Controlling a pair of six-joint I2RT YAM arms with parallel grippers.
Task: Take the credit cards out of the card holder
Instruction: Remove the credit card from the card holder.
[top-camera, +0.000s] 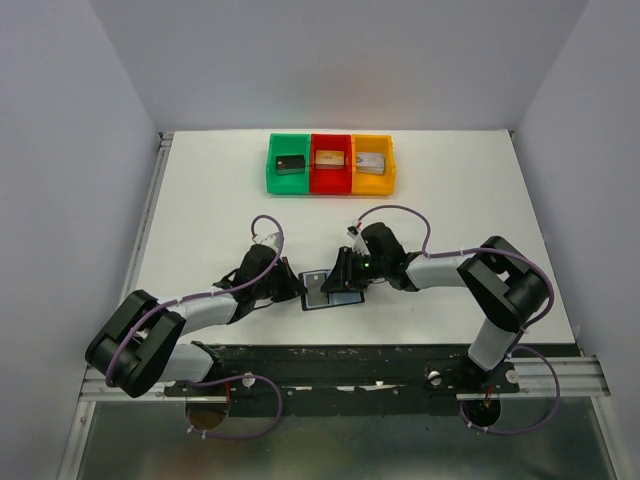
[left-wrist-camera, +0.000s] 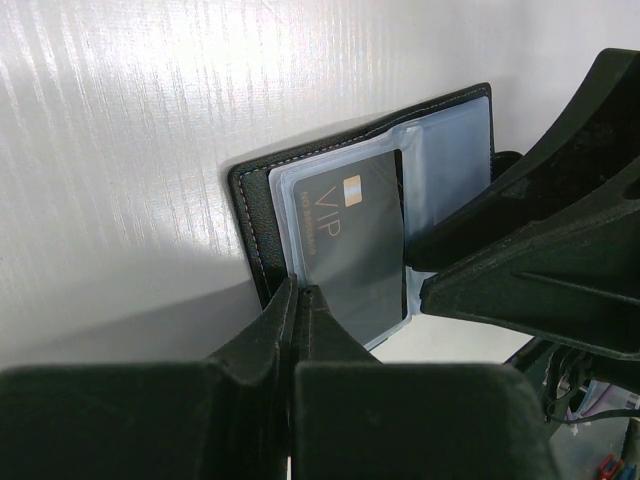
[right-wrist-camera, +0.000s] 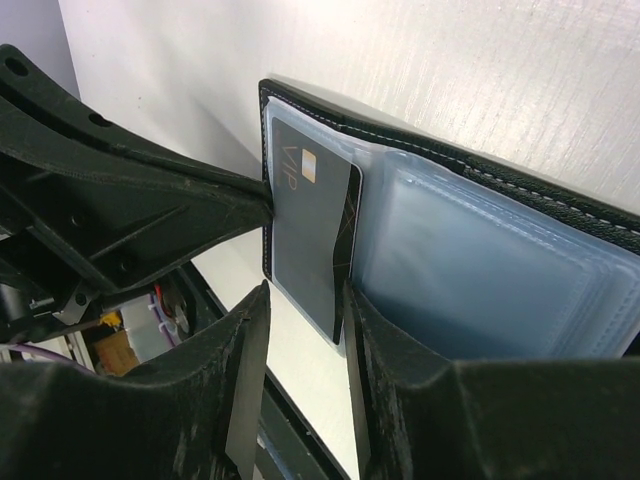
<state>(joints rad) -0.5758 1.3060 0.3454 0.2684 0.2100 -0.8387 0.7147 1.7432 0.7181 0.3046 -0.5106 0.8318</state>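
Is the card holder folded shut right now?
No, the card holder lies spread open in the right wrist view, with a dark VIP card showing inside its left half.

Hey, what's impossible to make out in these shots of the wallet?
1. More cards behind the black card: both wrist views, cloudy sleeves hide them.
2. Top view, wallet contents: too small, right hand overhangs it.
3. Right wrist view, wallet's right page: cut off by the frame edge.

Grained leathery card holder (left-wrist-camera: 250, 212), glossy clear plastic sleeves (right-wrist-camera: 480, 270), matt black card (left-wrist-camera: 360, 265).
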